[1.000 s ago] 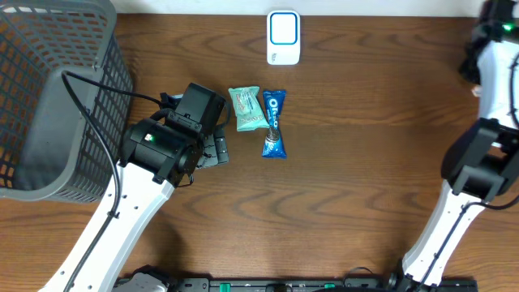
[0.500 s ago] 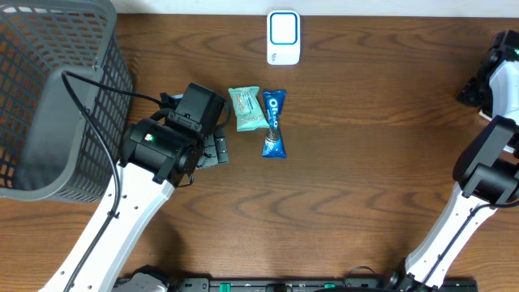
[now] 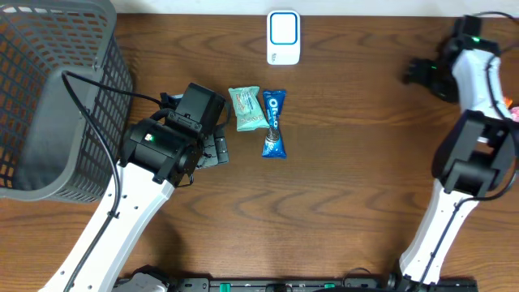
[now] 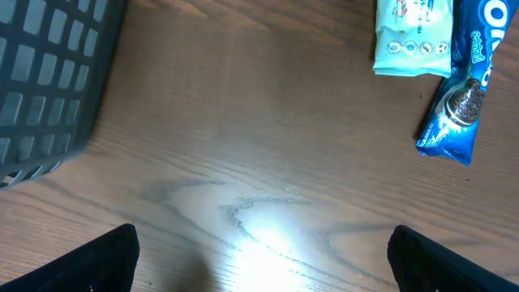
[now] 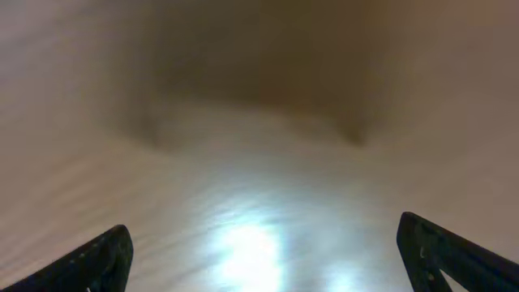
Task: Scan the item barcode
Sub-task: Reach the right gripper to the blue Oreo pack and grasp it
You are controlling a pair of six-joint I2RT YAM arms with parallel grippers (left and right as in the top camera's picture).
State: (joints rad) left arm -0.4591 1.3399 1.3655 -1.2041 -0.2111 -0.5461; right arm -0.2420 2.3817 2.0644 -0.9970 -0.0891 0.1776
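Left gripper (image 3: pixel 212 150) hangs low over the table (image 3: pixel 357 170) with its jaws wide apart and nothing in them. From above, it sits just beside two snack packets. The mint-green packet (image 3: pixel 246 109) and the blue Oreo packet (image 3: pixel 274 123) lie side by side in the middle of the table, and they look like they touch. The white scanner (image 3: pixel 283 36) rests near the back edge, apart from the packets, and a gray basket (image 3: pixel 49 97) fills the far left. The right gripper (image 3: pixel 418 73) is way over on the right, close to some orange and pink packets, and it is open and empty too. In the left wrist view, two dark fingertips (image 4: pixel 105 255) poke in at the bottom corners with bare wood between them. Both packets sit up in the top right corner and the basket is at the left. The right wrist view is blurry and shows only shiny wood between its spread tips. I think the job is already under way, because some packets are set down at the right edge. I cannot tell which packet is meant, and no barcode shows. Next, a gripper needs to go over one packet, close on it, lift it, and turn its barcode toward the scanner.
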